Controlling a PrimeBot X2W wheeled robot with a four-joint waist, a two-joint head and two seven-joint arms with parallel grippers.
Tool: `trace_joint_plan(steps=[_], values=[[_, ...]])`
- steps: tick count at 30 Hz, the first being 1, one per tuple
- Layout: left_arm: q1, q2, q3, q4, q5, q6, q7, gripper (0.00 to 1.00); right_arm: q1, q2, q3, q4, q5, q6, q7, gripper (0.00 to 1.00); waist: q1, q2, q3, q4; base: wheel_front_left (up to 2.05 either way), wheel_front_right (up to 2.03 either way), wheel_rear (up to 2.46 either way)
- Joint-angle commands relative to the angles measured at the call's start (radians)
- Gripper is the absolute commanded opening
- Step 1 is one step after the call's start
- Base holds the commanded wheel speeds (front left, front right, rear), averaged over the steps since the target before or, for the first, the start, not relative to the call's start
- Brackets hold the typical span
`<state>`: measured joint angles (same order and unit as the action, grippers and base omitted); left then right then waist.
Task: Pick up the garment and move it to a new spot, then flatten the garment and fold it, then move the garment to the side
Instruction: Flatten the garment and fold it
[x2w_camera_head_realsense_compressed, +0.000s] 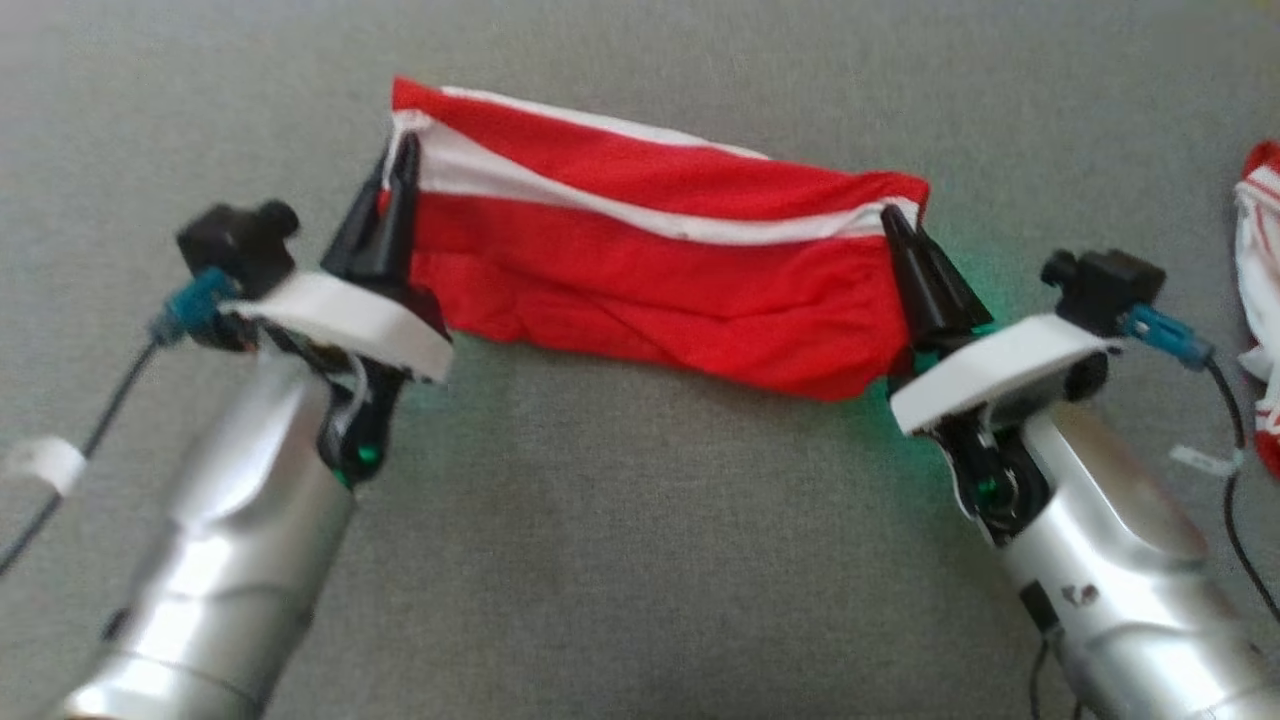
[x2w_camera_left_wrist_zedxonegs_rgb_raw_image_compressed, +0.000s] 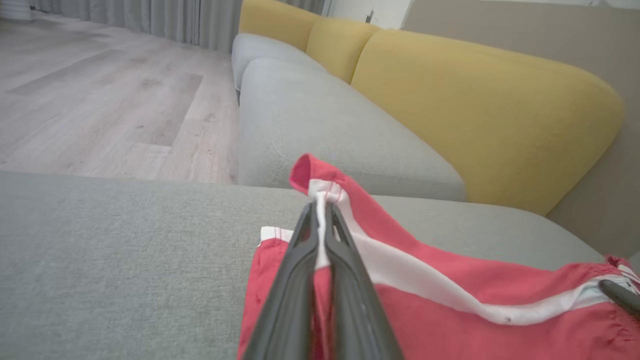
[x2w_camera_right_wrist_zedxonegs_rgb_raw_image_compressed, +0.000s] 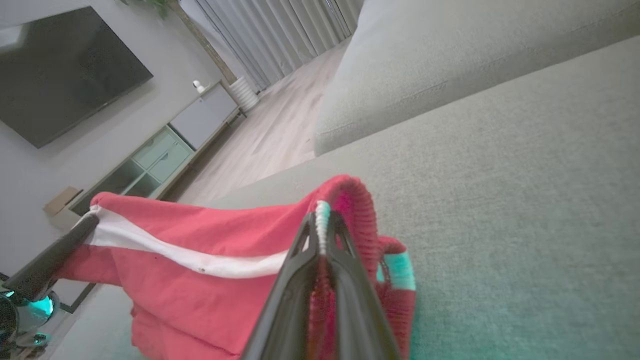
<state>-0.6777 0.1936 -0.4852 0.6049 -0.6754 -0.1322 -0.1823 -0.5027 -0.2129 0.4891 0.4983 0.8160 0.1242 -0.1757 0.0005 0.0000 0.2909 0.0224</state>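
A red, white-striped garment (x2w_camera_head_realsense_compressed: 650, 270) lies stretched sideways with the sofa (x2w_camera_head_realsense_compressed: 640, 550) under it, its long axis running between the left hand (x2w_camera_head_realsense_compressed: 400, 165), pinched onto its left end, and the right hand (x2w_camera_head_realsense_compressed: 893, 222), pinched onto its right end.

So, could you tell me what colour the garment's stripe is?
White, running along the red fabric garment; clearest in the head view.

arms reach forward, spread wide; left gripper (x2w_camera_head_realsense_compressed: 404, 155) and right gripper (x2w_camera_head_realsense_compressed: 891, 218) each clamped on the garment (x2w_camera_head_realsense_compressed: 650, 270).
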Motion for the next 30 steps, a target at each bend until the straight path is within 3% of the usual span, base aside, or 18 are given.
trace_joint_plan(steps=[1,7,18,19,20,21,27,30], values=[[-0.054,0.047,0.017,-0.003,-0.014,0.002,0.002,0.0,-0.027,0.018,0.012,-0.012,-0.014,0.007,-0.002,0.0,-0.0005,0.0,0.059,-0.024,0.0,0.0,0.0],[-0.158,0.079,-0.05,0.097,-0.091,0.002,-0.013,0.0,-0.093,0.057,0.019,0.047,-0.021,0.007,-0.032,0.0,-0.0005,0.0,0.111,-0.049,0.0,0.0,0.0],[-0.159,0.063,-0.134,0.166,-0.171,0.002,-0.076,0.0,-0.08,0.057,0.015,0.108,-0.026,0.007,-0.076,0.0,-0.0005,0.0,0.103,-0.049,0.0,0.0,0.0],[-0.153,0.059,-0.134,0.171,-0.175,0.002,-0.078,0.16,-0.075,0.056,0.004,0.113,-0.033,0.007,-0.08,0.5,-0.0005,0.0,0.095,-0.046,0.0,0.0,0.0],[-0.151,0.059,-0.123,0.167,-0.171,0.002,-0.079,0.49,-0.071,0.057,-0.004,0.115,-0.037,0.007,-0.082,1.0,-0.0005,0.0,0.091,-0.045,0.0,0.0,0.0],[-0.146,0.057,-0.104,0.162,-0.164,0.002,-0.079,1.0,-0.067,0.057,-0.012,0.117,-0.041,0.007,-0.083,1.0,-0.0005,0.0,0.087,-0.044,0.0,0.0,0.0],[-0.066,0.015,0.036,0.143,-0.086,0.003,-0.079,1.0,-0.025,0.058,-0.109,0.101,-0.115,0.007,-0.086,1.0,-0.0005,0.0,0.047,-0.042,0.0,0.0,0.0],[-0.005,-0.016,0.109,0.138,-0.021,0.003,-0.079,1.0,0.022,0.067,-0.219,0.066,-0.241,0.007,-0.086,1.0,-0.0005,0.0,0.027,-0.043,0.0,0.0,0.0]])
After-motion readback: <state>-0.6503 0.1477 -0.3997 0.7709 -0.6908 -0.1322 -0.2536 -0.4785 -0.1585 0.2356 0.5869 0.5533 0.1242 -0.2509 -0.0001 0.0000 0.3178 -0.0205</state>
